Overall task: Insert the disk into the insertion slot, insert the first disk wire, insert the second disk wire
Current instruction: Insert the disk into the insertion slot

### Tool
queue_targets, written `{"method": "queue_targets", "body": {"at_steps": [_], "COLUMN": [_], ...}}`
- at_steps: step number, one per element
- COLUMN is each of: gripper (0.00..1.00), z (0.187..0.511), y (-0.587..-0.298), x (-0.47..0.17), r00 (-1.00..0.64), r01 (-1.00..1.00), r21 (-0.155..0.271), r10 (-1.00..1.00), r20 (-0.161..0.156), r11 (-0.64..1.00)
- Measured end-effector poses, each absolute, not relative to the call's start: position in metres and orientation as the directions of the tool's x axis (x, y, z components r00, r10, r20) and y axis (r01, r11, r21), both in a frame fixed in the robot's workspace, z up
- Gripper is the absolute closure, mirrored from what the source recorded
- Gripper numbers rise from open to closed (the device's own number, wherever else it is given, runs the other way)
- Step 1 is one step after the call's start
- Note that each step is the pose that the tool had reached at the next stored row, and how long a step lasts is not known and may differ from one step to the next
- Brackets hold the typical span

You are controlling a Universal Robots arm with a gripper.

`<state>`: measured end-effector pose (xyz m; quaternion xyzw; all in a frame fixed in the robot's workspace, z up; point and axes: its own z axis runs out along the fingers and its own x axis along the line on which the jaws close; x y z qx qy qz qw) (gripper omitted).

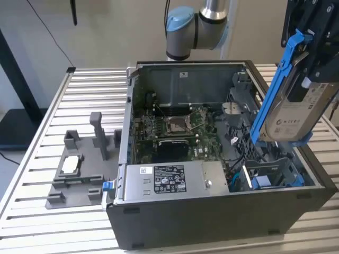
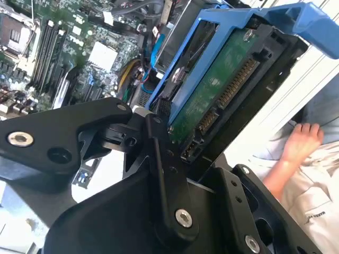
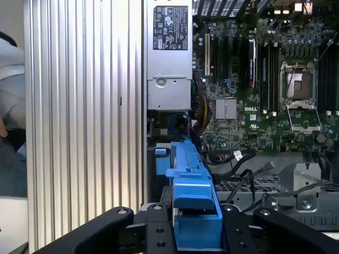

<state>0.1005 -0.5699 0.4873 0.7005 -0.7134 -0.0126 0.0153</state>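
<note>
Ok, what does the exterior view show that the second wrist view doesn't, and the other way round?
Exterior view: the whole case on the slatted table, the grey tray beside it, and the label side of the disk.
Second wrist view: the disk's green circuit board with its connectors, and a person nearby.
Both: the disk held in the hand over the open case, and the motherboard.

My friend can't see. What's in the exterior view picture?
A robot gripper holds the disk, a grey hard drive in a blue frame, tilted above the open black PC case at the exterior view's right. The case sits on a slatted metal table, with a grey fixture tray beside it at the exterior view's left.
</note>
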Motion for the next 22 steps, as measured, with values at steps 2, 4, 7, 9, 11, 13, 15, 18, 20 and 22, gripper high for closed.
{"method": "queue_targets", "body": {"at_steps": [2, 4, 7, 9, 11, 13, 15, 18, 20, 22], "gripper": [0.67, 0.67, 0.67, 0.67, 0.67, 0.67, 0.67, 0.67, 0.67, 0.67], "z": [0.486, 0.484, 0.481, 0.479, 0.477, 0.475, 0.474, 0.472, 0.47, 0.468], "y": [-0.57, -0.57, -0.57, -0.57, -0.57, -0.57, -0.57, -0.57, -0.57, -0.57], "x": [0.101, 0.101, 0.102, 0.102, 0.102, 0.102, 0.103, 0.103, 0.103, 0.104], "r00": [-0.018, -0.018, -0.018, -0.018, -0.018, -0.018, -0.018, -0.018, -0.018, -0.018], "r01": [-0.999, -0.999, -0.999, -0.999, -0.999, -0.999, -0.999, -0.999, -0.999, -0.999], "r21": [0.039, 0.039, 0.039, 0.039, 0.039, 0.039, 0.038, 0.038, 0.037, 0.037], "r10": [-1.0, -1.0, -1.0, -1.0, -1.0, -1.0, -1.0, -1.0, -1.0, -1.0], "r20": [0.005, 0.007, 0.011, 0.013, 0.015, 0.017, 0.018, 0.021, 0.023, 0.025], "r11": [0.018, 0.018, 0.019, 0.019, 0.019, 0.019, 0.019, 0.019, 0.019, 0.019]}}
